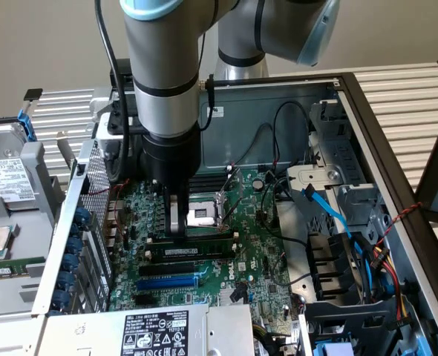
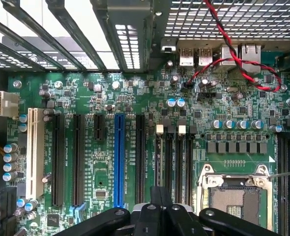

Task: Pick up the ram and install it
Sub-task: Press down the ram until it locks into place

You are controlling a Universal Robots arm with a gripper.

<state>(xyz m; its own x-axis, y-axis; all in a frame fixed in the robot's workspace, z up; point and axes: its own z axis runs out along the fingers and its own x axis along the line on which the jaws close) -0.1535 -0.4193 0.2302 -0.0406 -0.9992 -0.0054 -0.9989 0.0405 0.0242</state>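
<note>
The ram [image 1: 185, 251], a long thin stick with a white label on its side, stands on edge in a memory slot near the middle of the green motherboard [image 1: 256, 252]. My gripper [image 1: 177, 226] comes straight down on it, shut, with its fingertips at the stick's top edge towards the exterior view's left end. I cannot tell whether they press on it or hover just above. In the wrist view the shut gripper [image 2: 160, 199] sits over the row of long black memory slots [image 2: 179, 162], with nothing between the fingers.
The CPU socket [image 1: 203, 216] [image 2: 233, 196] lies right beside the slots. A blue expansion slot [image 1: 167, 282] [image 2: 119, 157] runs parallel. Blue cables [image 1: 330, 215] and drive bays crowd the exterior view's right. A red-black twisted wire [image 2: 233, 59] crosses near the rear ports.
</note>
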